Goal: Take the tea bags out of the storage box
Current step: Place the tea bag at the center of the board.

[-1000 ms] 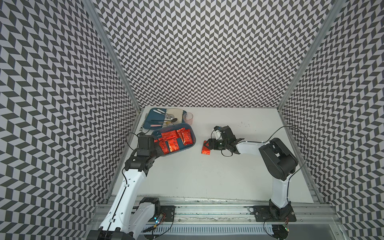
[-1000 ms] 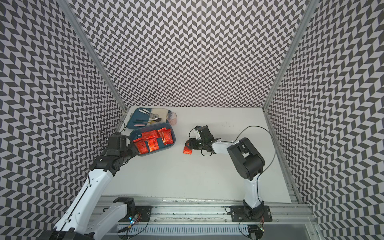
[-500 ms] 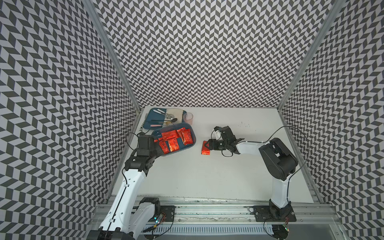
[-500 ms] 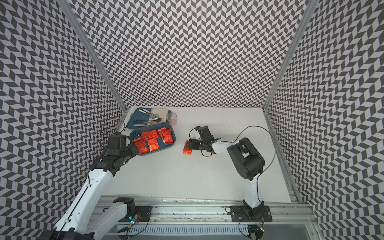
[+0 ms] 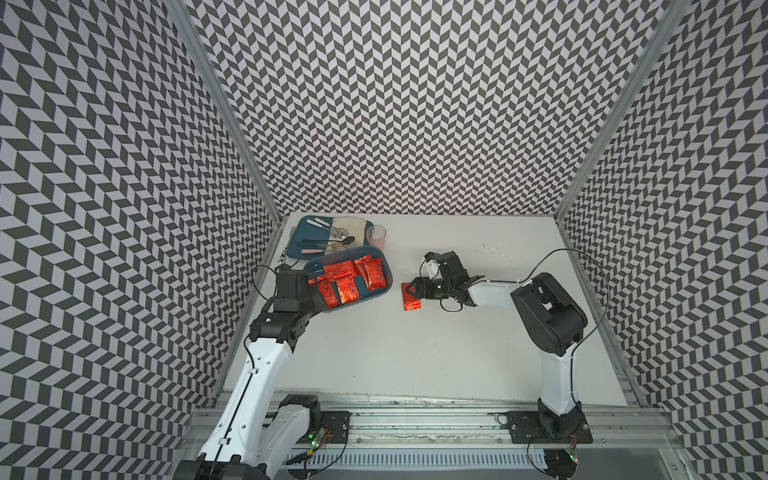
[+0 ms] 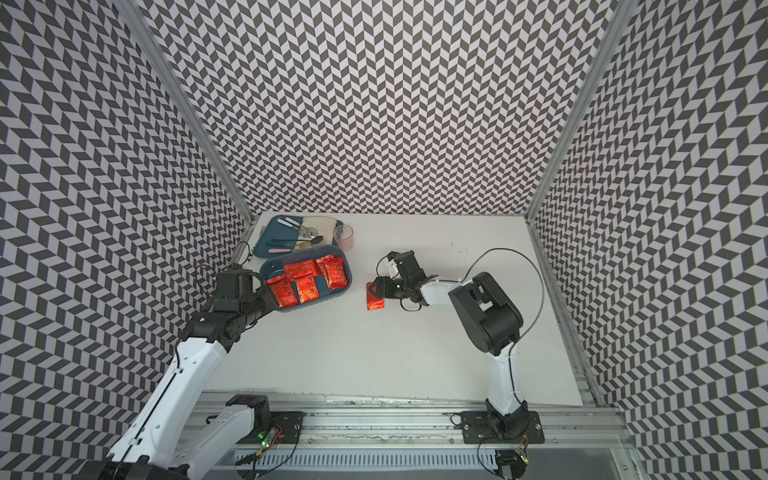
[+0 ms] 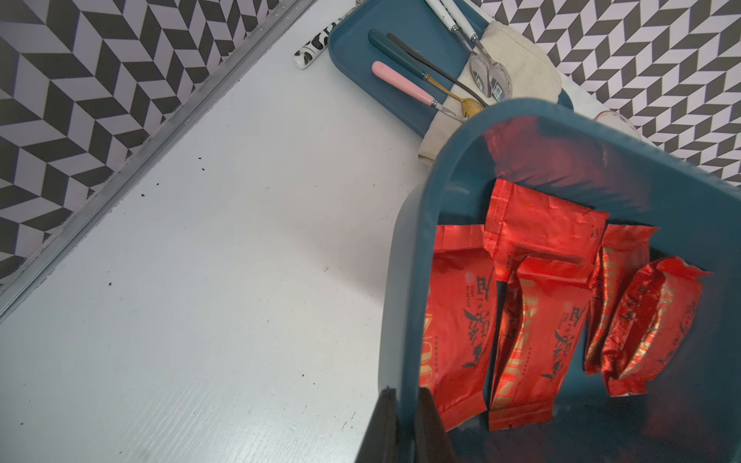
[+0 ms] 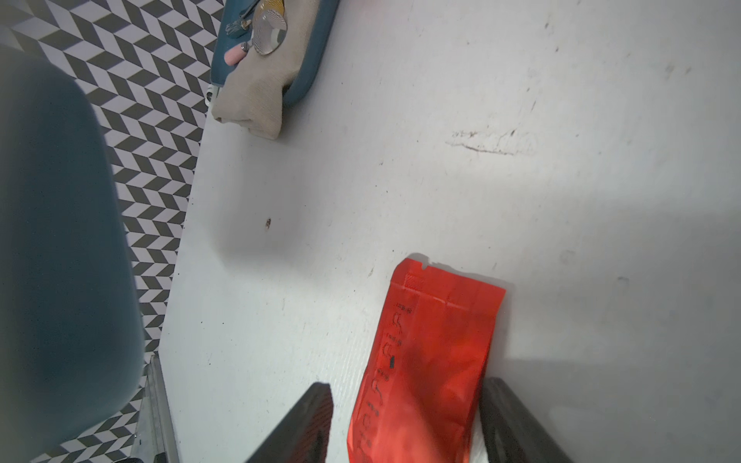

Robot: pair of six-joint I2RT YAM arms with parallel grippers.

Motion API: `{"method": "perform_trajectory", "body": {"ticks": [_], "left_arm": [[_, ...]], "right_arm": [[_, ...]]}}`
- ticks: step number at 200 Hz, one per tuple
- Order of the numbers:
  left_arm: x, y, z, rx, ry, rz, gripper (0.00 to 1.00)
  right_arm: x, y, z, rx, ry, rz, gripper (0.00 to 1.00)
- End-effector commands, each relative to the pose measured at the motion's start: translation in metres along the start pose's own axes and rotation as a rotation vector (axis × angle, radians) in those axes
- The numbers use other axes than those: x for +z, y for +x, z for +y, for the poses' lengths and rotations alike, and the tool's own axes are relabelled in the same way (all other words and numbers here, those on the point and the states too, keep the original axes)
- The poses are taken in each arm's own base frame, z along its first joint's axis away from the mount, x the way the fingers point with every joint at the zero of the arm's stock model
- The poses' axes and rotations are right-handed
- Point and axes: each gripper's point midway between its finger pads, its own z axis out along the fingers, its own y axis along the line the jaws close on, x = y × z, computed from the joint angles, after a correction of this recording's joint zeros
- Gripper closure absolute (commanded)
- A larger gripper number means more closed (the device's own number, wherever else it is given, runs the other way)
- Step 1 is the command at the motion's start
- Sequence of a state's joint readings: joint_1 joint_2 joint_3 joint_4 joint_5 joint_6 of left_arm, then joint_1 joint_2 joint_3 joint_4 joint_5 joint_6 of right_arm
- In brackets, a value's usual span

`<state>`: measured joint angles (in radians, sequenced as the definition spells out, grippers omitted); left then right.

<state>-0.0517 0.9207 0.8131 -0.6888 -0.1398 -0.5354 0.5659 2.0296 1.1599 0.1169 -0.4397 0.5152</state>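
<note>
My left wrist view is showing my left hand [image 7: 405, 405] pinching the storage box [image 7: 413, 224]. My right hand [image 8: 407, 397] is gaping astride a shiny red tea bag [image 8: 437, 340].

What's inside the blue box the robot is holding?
Five shiny red tea bags lie in the box, overlapping. Whatever is beneath them is covered, and in both top views the left arm hides its near corner.

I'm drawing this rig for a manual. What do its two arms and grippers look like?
Both are alike: the left arm and right arm have white tube links between bulky black joint housings, mounted on a silver rail. Thin black cables loop beside them. The left gripper and right gripper have flat, dark, matte fingers.
</note>
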Motion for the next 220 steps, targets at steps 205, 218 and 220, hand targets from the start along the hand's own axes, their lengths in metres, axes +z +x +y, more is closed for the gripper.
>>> {"method": "perform_trajectory", "body": {"ticks": [205, 218, 220], "left_arm": [[-0.005, -0.012, -0.007, -0.009, 0.044, -0.055, 1.00], [-0.005, -0.012, -0.007, -0.010, 0.044, -0.055, 1.00], [-0.005, -0.012, -0.007, -0.010, 0.044, -0.056, 1.00]], "right_arm": [[-0.023, 0.055, 0.017, 0.026, -0.030, 0.065, 0.40], [-0.023, 0.054, 0.016, 0.023, -0.023, 0.063, 0.40], [-0.023, 0.055, 0.016, 0.021, -0.022, 0.064, 0.40]]}}
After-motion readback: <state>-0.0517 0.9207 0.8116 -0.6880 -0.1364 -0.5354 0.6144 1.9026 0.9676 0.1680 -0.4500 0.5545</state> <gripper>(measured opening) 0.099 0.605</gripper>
